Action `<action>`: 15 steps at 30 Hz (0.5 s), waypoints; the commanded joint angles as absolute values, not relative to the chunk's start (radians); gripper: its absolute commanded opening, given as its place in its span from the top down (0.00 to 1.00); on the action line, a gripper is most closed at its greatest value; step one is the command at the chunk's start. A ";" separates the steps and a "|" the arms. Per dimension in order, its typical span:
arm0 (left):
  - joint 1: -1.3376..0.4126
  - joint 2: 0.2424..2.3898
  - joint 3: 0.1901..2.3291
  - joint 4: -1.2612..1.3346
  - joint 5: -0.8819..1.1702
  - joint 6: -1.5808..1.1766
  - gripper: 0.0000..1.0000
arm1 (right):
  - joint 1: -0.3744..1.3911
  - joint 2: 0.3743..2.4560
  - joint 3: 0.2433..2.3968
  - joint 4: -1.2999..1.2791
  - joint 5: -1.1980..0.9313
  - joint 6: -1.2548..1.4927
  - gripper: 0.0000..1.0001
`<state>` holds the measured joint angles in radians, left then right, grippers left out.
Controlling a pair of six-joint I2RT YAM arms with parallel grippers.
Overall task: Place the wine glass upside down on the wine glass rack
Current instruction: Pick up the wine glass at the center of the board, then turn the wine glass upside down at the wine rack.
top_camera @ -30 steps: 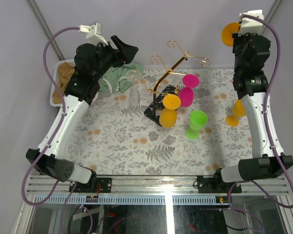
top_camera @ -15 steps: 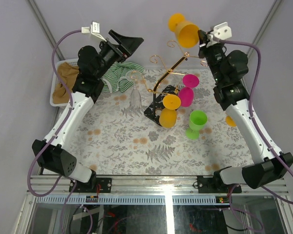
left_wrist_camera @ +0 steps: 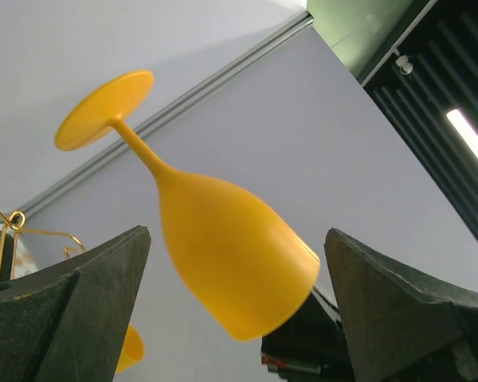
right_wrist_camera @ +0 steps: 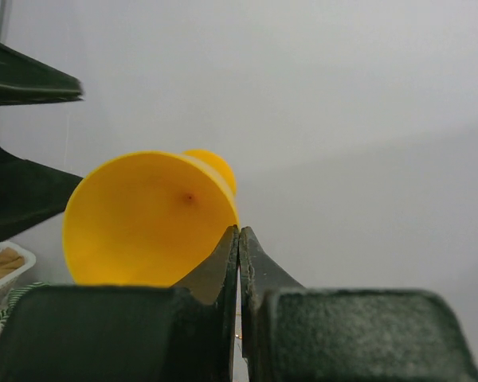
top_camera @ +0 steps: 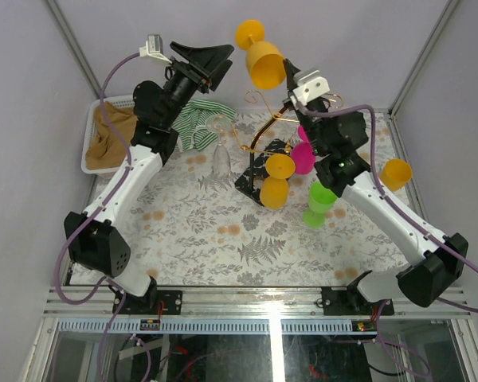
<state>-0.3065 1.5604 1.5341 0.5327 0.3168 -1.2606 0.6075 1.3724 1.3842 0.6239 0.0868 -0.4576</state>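
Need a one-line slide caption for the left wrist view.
Open left gripper flanks the orange plastic wine glass, tilted foot-up, rim pinched by the shut right gripper.

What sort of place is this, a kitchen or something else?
Probably a robotics lab cell, not a kitchen: left arm and right arm bolted to a metal rail, plain panel walls, a wine glass rack staged on a floral tabletop.

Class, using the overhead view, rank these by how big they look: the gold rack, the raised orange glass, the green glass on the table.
Largest to smallest:
gold rack
raised orange glass
green glass
The orange glass is nearer the camera, so its lead over the green one is unsure.
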 commanded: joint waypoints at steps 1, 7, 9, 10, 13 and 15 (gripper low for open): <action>-0.302 1.608 1.547 0.652 0.344 -1.377 0.08 | 0.667 1.395 1.361 0.851 0.172 -0.603 1.00; -0.302 1.627 1.560 0.649 0.345 -1.377 0.06 | 0.708 1.423 1.344 0.917 0.173 -0.652 1.00; -0.302 1.635 1.561 0.660 0.346 -1.385 0.06 | 0.716 1.424 1.333 0.935 0.166 -0.654 1.00; -0.302 1.639 1.562 0.667 0.347 -1.392 0.06 | 0.721 1.424 1.327 0.942 0.159 -0.650 1.00; -0.302 1.654 1.566 0.686 0.353 -1.409 0.07 | 0.727 1.419 1.318 0.944 0.146 -0.641 1.00; -0.302 1.663 1.573 0.692 0.361 -1.412 0.08 | 0.731 1.416 1.309 0.945 0.142 -0.638 1.00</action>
<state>-0.3065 1.6432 1.5372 0.6064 0.3347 -1.3838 0.7166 1.4391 1.3128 0.8280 0.1459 -0.6289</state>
